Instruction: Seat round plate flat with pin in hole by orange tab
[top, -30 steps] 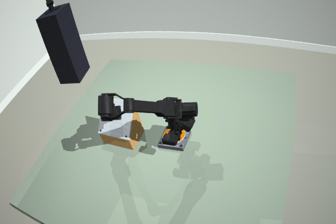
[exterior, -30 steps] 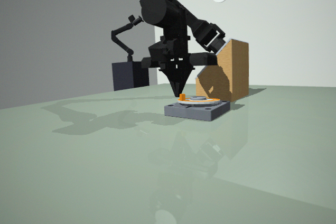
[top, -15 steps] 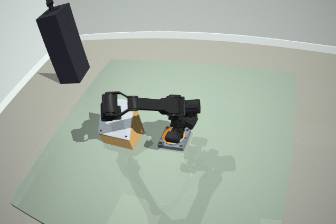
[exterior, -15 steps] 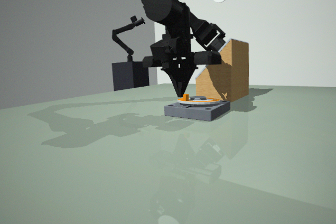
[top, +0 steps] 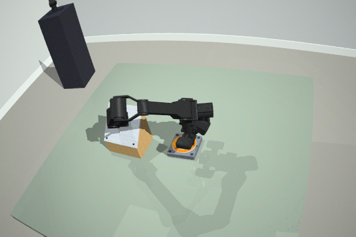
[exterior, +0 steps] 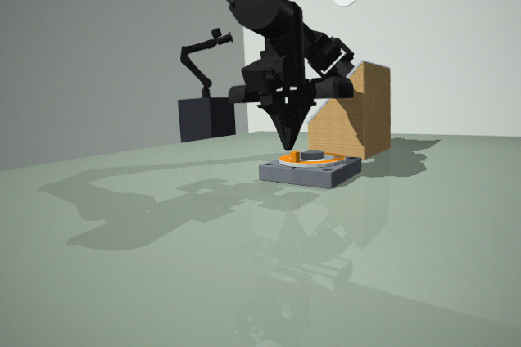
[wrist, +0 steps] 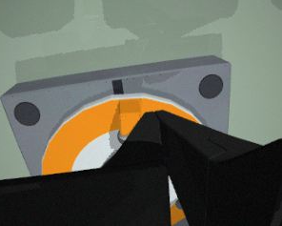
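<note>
The round orange and white plate sits around the grey post on the square grey base. In the exterior view it looks level and low against the base. The orange tab stands in line with a dark mark on the base. The hole beside it is mostly hidden by the fingers; the pin cannot be made out. My gripper is shut and empty, its tip close to the tab and slightly above it; I see no clear contact.
A wooden block with a sloped white top stands beside the base, under the arm. A dark pedestal with another small arm stands farther back. The base has dark round corner recesses.
</note>
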Motion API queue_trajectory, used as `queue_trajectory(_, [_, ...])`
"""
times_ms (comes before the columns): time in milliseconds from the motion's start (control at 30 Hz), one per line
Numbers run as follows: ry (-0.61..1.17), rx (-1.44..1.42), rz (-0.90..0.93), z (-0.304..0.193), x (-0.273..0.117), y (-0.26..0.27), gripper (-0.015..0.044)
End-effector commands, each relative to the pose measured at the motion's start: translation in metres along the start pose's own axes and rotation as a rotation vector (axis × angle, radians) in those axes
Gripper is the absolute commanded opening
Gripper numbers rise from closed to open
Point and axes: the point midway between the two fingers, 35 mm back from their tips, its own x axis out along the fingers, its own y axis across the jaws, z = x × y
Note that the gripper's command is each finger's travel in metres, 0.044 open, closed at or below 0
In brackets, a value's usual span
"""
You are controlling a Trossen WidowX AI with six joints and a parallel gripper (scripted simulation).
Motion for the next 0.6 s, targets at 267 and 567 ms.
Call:
queue_trajectory(267, [-0.012,0.001,0.003,0.001,-0.031,0.001,0.0])
queue_trajectory(567, [-0.012,0.001,0.003,0.001,-0.031,0.001,0.0])
